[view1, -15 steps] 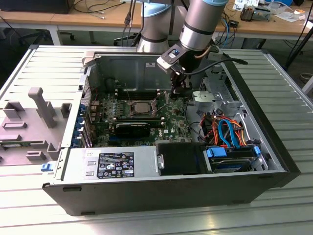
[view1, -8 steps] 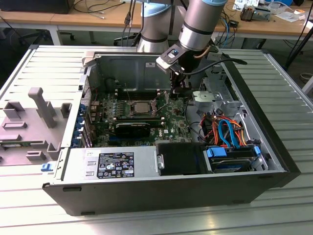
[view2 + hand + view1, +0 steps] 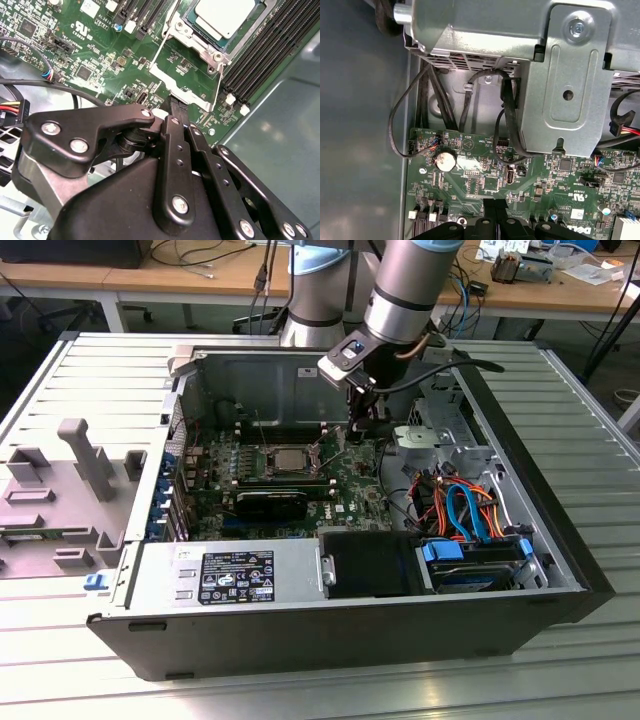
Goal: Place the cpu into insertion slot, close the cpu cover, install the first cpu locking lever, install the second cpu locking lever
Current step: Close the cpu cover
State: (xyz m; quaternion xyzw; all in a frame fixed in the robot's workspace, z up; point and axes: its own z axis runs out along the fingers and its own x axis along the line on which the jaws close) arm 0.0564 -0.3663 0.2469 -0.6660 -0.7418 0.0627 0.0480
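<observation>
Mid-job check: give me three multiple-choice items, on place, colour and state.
1. In the exterior view, the black pincer hangs: A) to the exterior view's right of the square silver-rimmed insertion slot; B) to its left; C) directly over it.
2. The flat circuit board is: A) red; B) green; C) white.
3. The small silver-topped square cpu is: A) in the pincer; B) seated in the slot; C) on the desk.
A: it hangs right of the slot in that view. B: green shows around the slot. B: its top sits inside the rim.
</observation>
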